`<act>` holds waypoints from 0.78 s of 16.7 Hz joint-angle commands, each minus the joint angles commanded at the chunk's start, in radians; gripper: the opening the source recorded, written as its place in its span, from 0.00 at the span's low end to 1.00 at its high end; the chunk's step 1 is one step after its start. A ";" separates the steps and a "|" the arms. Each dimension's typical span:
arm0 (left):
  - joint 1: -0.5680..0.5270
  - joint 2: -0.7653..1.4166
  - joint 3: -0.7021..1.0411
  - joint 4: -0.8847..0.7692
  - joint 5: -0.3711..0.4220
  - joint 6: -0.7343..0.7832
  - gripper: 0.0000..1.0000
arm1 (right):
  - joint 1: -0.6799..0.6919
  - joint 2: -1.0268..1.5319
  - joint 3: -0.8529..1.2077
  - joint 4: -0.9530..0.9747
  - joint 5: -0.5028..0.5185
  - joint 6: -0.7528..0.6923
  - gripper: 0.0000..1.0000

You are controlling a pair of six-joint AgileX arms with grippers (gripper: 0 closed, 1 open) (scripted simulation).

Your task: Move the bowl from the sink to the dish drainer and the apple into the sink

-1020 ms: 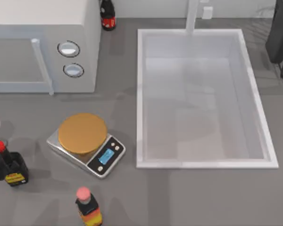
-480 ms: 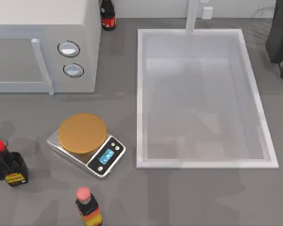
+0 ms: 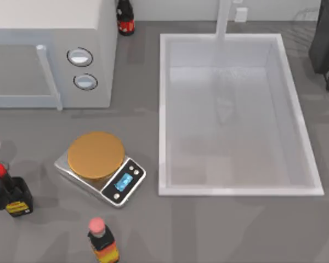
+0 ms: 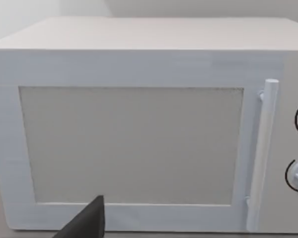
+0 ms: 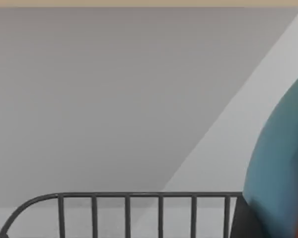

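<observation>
Right claw (image 3: 324,41) cut off at tabletop edge by dish drainer (image 5: 139,210); finger state impossible to tell. Bowl (image 5: 283,168) only partly seen beside the wires. Sink (image 3: 164,109) pale, hazy inside.

No writing can be read: the scale's blue display (image 3: 123,182) and the bottles' yellow labels (image 3: 17,207) are too small to tell.

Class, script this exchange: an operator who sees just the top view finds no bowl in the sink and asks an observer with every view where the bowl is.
Operator: From above, the sink holds nothing. Where is the bowl?
Observer: The right wrist view shows the bowl close up, near the dish drainer wires.
Operator: What does the left wrist view face?
Observer: The microwave front, with its door shut.
</observation>
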 joint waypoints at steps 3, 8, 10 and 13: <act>0.000 0.000 0.000 0.000 0.000 0.000 1.00 | 0.004 0.010 -0.014 0.019 0.004 0.000 0.00; 0.000 0.000 0.000 0.000 0.000 0.000 1.00 | 0.004 0.010 -0.014 0.019 0.004 0.000 0.23; 0.000 0.000 0.000 0.000 0.000 0.000 1.00 | 0.004 0.010 -0.014 0.019 0.004 0.000 0.38; 0.000 0.000 0.000 0.000 0.000 0.000 1.00 | 0.004 0.010 -0.014 0.019 0.004 0.000 0.60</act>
